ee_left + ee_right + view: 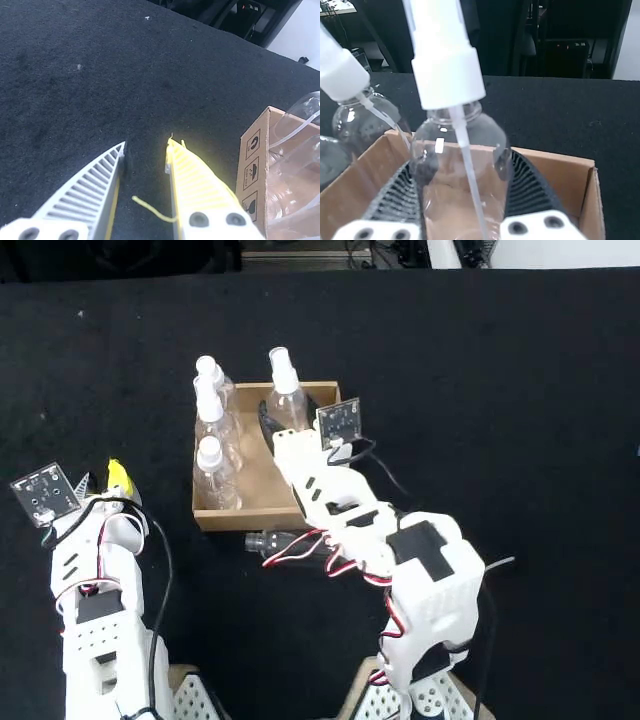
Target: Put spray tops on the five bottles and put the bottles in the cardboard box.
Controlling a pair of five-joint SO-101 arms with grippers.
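Bottle (455, 145) with spray top (447, 75) clamped upright in right gripper (463, 165), at far corner of cardboard box (262, 482). Three more topped bottles (215, 440) along box's left side. Left gripper (146, 145) parted, empty, over black table (500, 390).

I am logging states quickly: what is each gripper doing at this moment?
Left gripper: open, empty.
Right gripper: closed on the clear plastic bottle with white spray top.

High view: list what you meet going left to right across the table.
Left gripper, one yellow finger, open → row of three clear plastic spray-topped bottles along the brown cardboard box's left wall → fourth clear spray-topped bottle, held in the right gripper → right arm's white body.
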